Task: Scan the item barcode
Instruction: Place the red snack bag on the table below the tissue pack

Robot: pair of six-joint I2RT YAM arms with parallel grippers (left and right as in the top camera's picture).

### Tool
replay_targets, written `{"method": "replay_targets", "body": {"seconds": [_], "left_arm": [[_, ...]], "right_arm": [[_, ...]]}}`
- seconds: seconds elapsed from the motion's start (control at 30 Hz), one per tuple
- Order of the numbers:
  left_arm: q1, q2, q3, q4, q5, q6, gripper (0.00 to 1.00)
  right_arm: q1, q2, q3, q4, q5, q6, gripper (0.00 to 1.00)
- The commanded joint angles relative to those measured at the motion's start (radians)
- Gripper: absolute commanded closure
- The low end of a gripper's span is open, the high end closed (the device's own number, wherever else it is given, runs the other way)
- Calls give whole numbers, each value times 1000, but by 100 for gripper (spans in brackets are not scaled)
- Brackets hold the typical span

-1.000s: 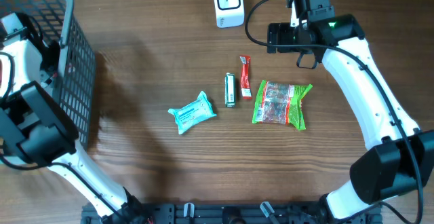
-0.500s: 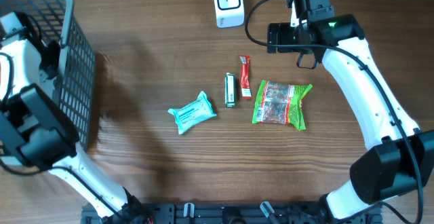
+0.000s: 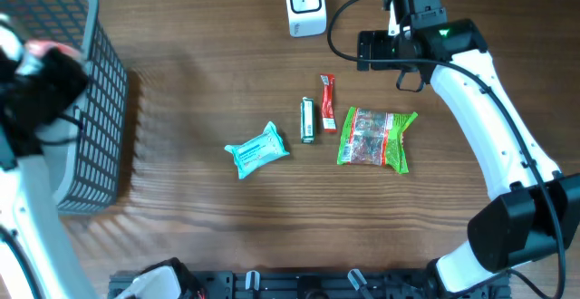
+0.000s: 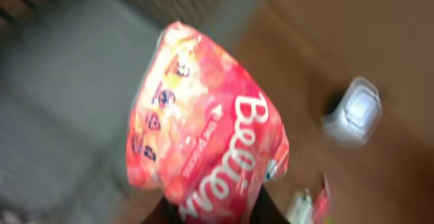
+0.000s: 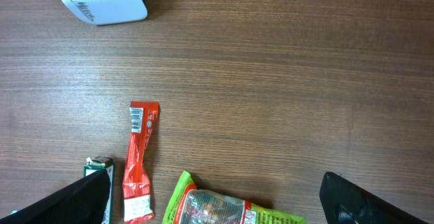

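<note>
My left pincer (image 4: pixel 215 212) has just clamped onto the red snack bag (image 4: pixel 203 122) and lifted it over the basket (image 3: pixel 100 91), ready for the scanner (image 3: pixel 305 4) well beyond the basket; my right pincer (image 5: pixel 213 190) gapes empty.

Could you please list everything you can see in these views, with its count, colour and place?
basket: one, grey, far left of the table
scanner: one, white, top centre
teal packet: one, teal, centre-left
green stick pack: one, green and silver, centre
red sachet: one, red, just right of the stick pack
green bag: one, green with a clear window, right of the sachet
red snack bag: one, red-orange with white lettering, held near the basket
table: one, brown wood
left arm: one, white and black, left edge
right arm: one, white and black, right side
left gripper: one, dark, shut on the red snack bag
right gripper: one, black, open over the table
</note>
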Motion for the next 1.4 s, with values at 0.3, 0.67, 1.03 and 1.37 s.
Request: {"method": "replay_targets", "body": {"seconds": [0.3, 0.67, 1.03, 1.37], "left_arm": [[-702, 109, -228, -202, 44, -158, 91], [-1023, 590, -278, -222, 122, -114, 79], [-998, 639, -248, -200, 122, -114, 23], [-923, 509, -116, -179, 84, -113, 24]], "right_arm": [[0, 11, -4, 3, -16, -6, 0], [0, 11, -4, 3, -15, -6, 0], [0, 11, -4, 3, -15, -6, 0], [0, 11, -4, 3, -15, -6, 0]]}}
